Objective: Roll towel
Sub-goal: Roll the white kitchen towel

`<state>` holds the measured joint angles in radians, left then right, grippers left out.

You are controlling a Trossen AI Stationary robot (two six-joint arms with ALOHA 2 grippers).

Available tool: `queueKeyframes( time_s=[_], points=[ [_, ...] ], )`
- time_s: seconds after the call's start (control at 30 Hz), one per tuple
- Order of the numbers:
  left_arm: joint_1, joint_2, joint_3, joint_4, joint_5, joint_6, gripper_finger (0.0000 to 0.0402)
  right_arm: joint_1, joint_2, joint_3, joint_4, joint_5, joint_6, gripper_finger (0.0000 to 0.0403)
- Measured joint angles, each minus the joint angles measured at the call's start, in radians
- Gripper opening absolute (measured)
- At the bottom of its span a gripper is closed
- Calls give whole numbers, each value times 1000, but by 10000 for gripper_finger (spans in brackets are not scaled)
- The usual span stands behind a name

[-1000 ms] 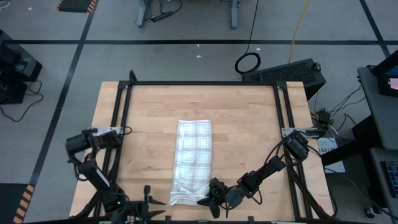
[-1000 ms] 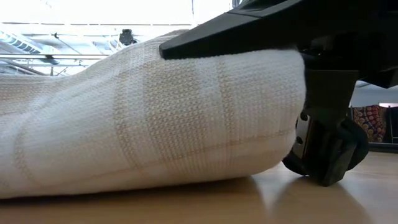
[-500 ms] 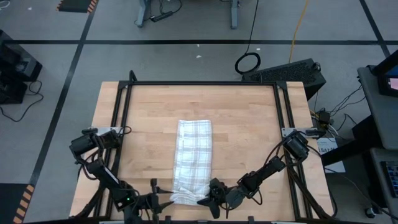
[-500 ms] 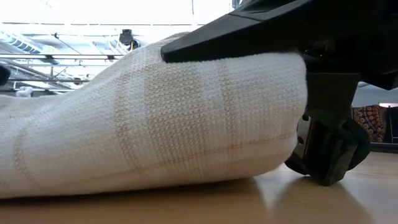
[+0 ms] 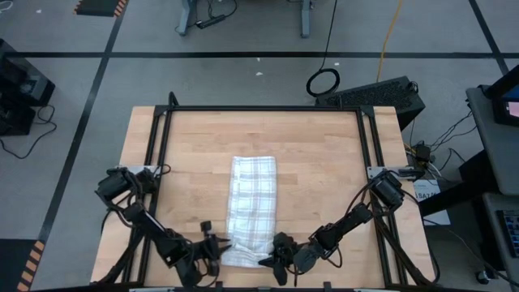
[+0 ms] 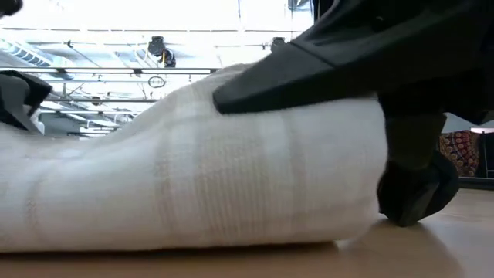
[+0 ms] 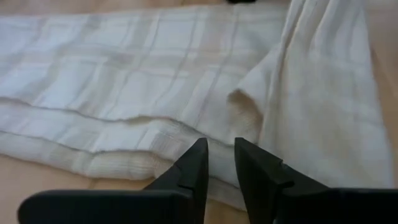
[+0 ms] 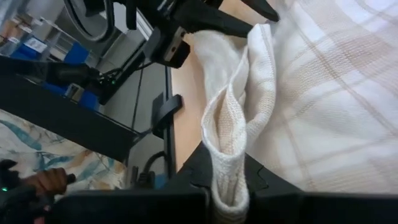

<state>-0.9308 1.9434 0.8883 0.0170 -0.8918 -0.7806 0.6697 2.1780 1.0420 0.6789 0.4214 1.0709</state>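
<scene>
The white plaid towel [image 5: 253, 199] lies as a long folded strip down the middle of the table. Its near end [image 5: 243, 254] is raised into a thick fold [image 6: 193, 185]. My right gripper [image 5: 268, 259] is at that end's right side, shut on the fold. My left gripper [image 5: 219, 247] is at the end's left side. In its wrist view its fingertips [image 7: 221, 155] stand a narrow gap apart over the towel's left long edge [image 7: 124, 162]. I cannot tell whether they touch the cloth. My right gripper pinches the raised fold at the towel's near end [image 8: 231, 143], several layers, between its two fingers. It comes level from the table's right side, one finger [image 6: 309, 73] lying over the top of the fold. The fold stands up, and the rest of the towel lies on the table.
A black frame [image 5: 259, 109] runs round the wooden table top. Bare wood [image 5: 324, 162] lies left, right and far of the towel. The table's near edge is close behind both grippers.
My left gripper has moved away from the table's near edge and slightly to the right, up to the left side of the towel's near end. My right gripper has kept its hold on the fold.
</scene>
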Motion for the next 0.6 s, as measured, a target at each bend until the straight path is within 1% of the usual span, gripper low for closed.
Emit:
queueKeyframes(
  time_s=[0.07,0.27,0.33,0.43,0.53,0.6],
  points=[
    [14,0,0,-3,21,0,84,0,0,0,-20,0,-27,22],
    [29,0,0,-17,51,0,84,1,0,0,-45,6,-71,83],
    [21,-10,0,-26,50,1,83,0,0,0,-44,5,-66,91],
    [-11,-76,0,-40,31,2,83,0,-1,0,-44,6,-36,84],
    [-57,-150,1,-80,23,11,83,-1,-2,-1,-44,6,-11,57],
    [-91,-182,1,-74,22,55,83,-1,-2,-1,-43,6,-8,36]
  ],
)
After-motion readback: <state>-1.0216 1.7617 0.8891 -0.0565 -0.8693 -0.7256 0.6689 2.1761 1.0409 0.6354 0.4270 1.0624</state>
